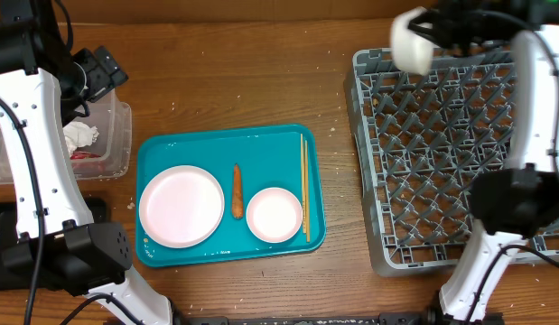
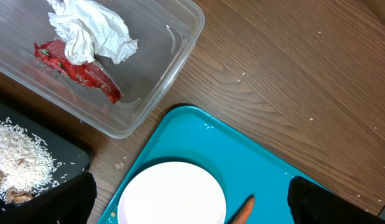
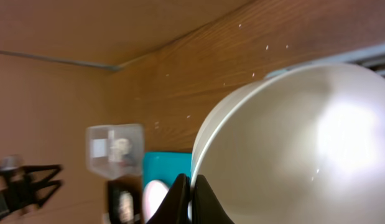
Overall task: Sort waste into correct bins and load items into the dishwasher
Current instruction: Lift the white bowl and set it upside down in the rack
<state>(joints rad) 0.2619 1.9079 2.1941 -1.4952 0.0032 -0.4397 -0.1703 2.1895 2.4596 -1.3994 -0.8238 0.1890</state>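
Filling the right wrist view, a white bowl (image 3: 292,149) hangs by its rim in the right hand (image 3: 187,198), which is clenched on it above the far left corner of the grey rack (image 1: 442,144). To do this well, tip the bowl mouth-down, lower it between the pegs, and let go only once it leans steady. Meanwhile the left hand (image 2: 192,208) hangs released by the clear tub.

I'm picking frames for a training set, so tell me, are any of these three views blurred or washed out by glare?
Overhead view: the white bowl is smeared, the teal tray sharp. Right wrist view: strong glare on the bowl gripped by the right pincer, background soft. Left wrist view: crisp, napkin and red wrapper clear.
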